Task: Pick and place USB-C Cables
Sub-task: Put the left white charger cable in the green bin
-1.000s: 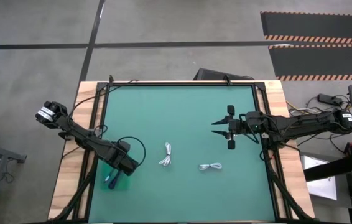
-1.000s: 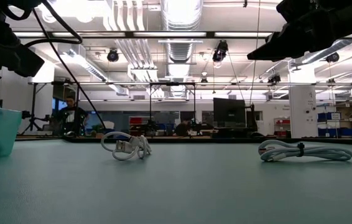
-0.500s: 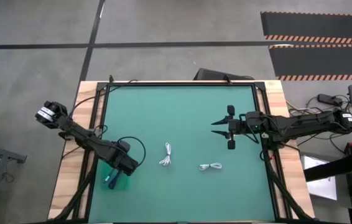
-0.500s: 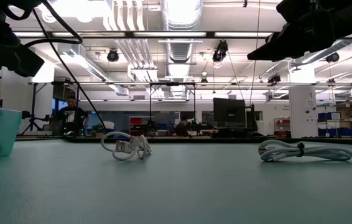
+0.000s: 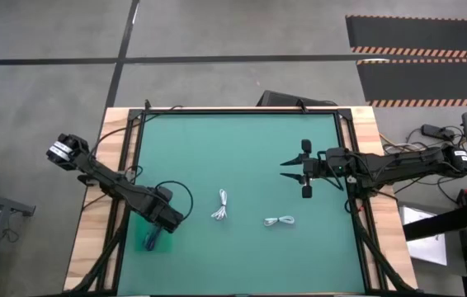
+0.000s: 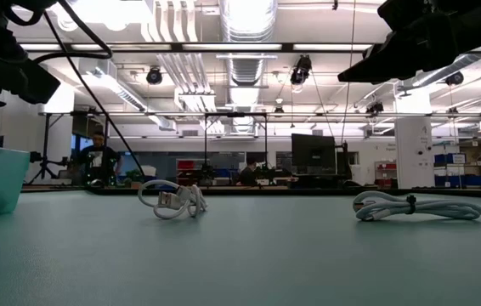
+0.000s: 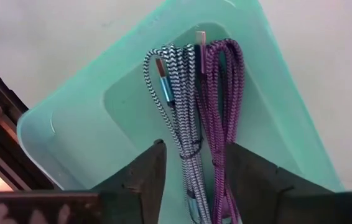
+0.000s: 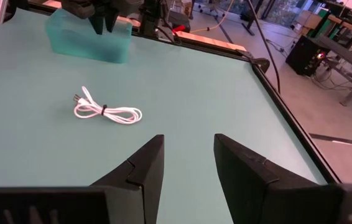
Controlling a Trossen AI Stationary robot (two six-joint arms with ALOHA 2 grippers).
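Two white USB-C Cables lie coiled on the green mat, one mid-table (image 5: 221, 205) (image 6: 172, 200) (image 8: 106, 112) and one to its right (image 5: 280, 221) (image 6: 415, 206). My left gripper (image 5: 155, 216) (image 7: 194, 144) hangs open over the teal bin (image 5: 153, 233) (image 7: 76, 124) at the near left. A black-and-white braided cable (image 7: 176, 106) and a purple braided cable (image 7: 222, 93) lie on the bin's floor between its fingers, apart from both. My right gripper (image 5: 293, 169) (image 8: 188, 140) stands open above the mat at the right, with nothing between its fingers.
A raised black frame (image 5: 118, 165) runs around the mat. Black robot wires loop beside the left arm (image 5: 180, 194). Bare mat lies between the two white cables and the right gripper. In the low view, people show in the room beyond the table (image 6: 96, 157).
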